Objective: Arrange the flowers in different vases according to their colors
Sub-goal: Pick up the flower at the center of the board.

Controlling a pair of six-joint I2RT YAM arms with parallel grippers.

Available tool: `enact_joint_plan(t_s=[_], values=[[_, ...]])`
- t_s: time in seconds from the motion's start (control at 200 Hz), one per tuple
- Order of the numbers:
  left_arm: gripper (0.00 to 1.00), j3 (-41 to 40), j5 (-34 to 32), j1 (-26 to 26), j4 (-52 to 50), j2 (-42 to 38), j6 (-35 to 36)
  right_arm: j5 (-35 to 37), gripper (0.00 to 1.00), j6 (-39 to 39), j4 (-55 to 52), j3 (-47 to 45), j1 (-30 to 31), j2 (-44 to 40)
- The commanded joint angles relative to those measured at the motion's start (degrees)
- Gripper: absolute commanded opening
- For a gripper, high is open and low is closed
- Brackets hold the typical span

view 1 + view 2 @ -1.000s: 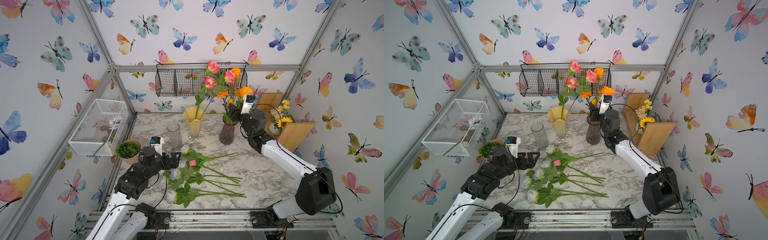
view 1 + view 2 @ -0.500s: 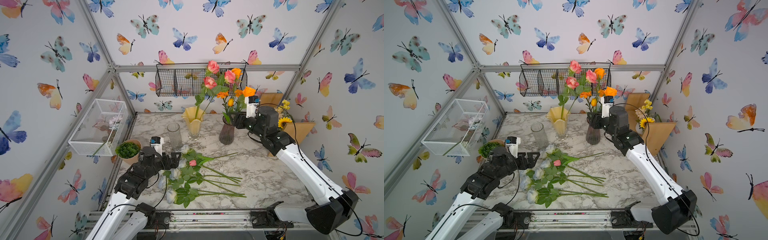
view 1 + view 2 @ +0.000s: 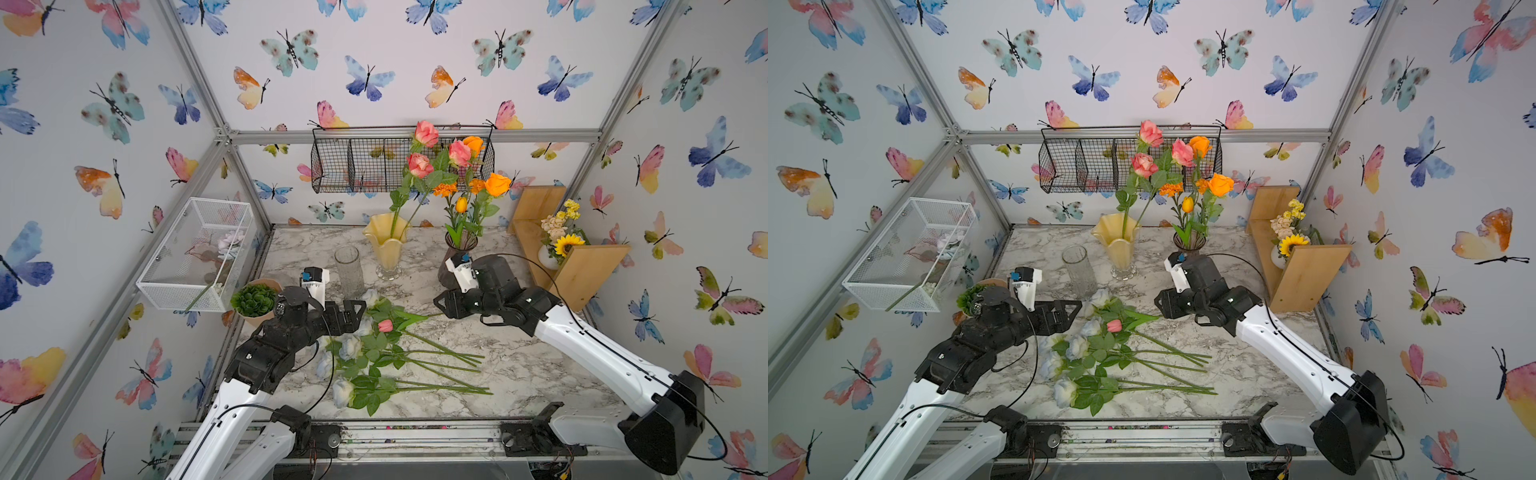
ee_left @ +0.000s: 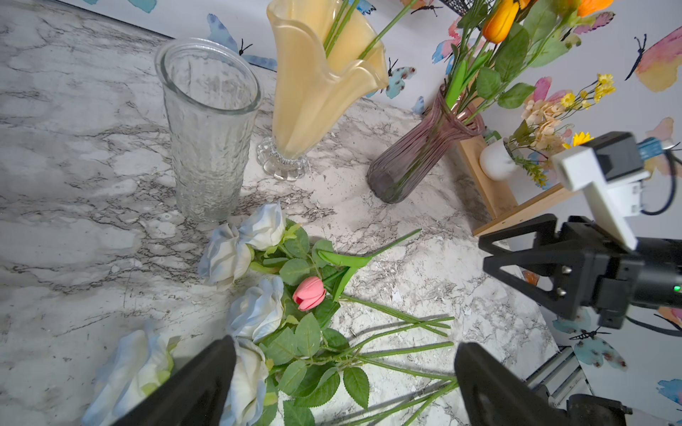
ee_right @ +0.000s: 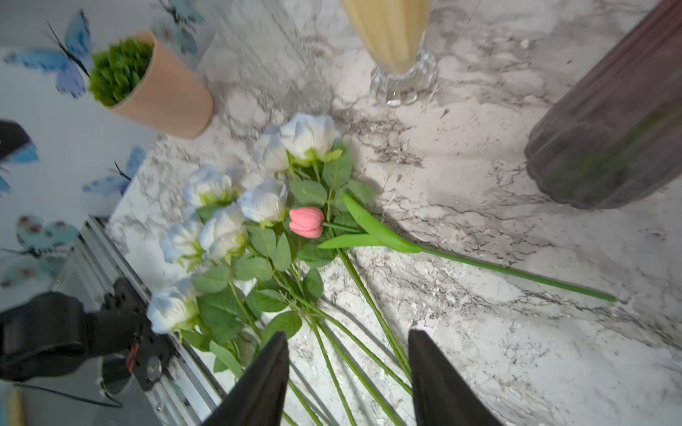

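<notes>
- We found the left gripper (image 3: 348, 312) high over the heads of the loose flowers. Its fingers (image 4: 199, 391) were spread wide, and nothing was caught between them.
- The right gripper (image 3: 441, 301) hung just in front of the purple vase (image 4: 417, 158) and pointed at the pile. In the right wrist view its fingers (image 5: 258, 387) stood apart and gripped nothing.
- The white-blue roses (image 3: 351, 347) lay in a heap on the marble table (image 3: 519, 365). Their heads were toward the left arm and their stems ran off toward the right side.
- A pink tulip bud (image 3: 385, 325) lay on top of that heap among the rose leaves. Its long stem reached out toward the right gripper.
- The clear glass vase (image 3: 349, 268) stood upright and empty, just behind the heap and near the left gripper.
- The yellow vase (image 3: 388, 245) stood beside it and held the pink roses (image 3: 419, 164), whose heads rose high above the wavy rim.
- The purple vase held the orange flowers (image 3: 497, 184), and we could make out marigolds, a tulip and a rose. In both top views the right arm's wrist hid its lower part.
- A succulent (image 3: 254, 300) in a tan pot (image 5: 166, 99) sat at the table's left edge, close behind the left gripper.
- A sunflower bunch (image 3: 567, 245) stood on the wooden shelf (image 3: 582, 274) at the right, well apart from the heap.
</notes>
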Motion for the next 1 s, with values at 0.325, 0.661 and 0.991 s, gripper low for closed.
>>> enact_joint_plan(t_s=[0.325, 0.661, 0.991], values=[[0.99, -2.39, -3.99, -0.18, -1.12, -1.53, 3.15, 0.46, 0.61, -37.33, 3.89, 3.55, 2.75, 16.22], [0.99, -3.28, -2.24, -0.09, -0.23, -0.80, 3.23, 2.53, 0.63, -43.16, 6.64, 7.24, 2.93, 27.64], [0.99, -3.65, -0.34, 0.50, 0.51, -0.89, 3.62, 4.53, 0.61, -42.91, 9.54, 8.19, 3.04, 33.05]])
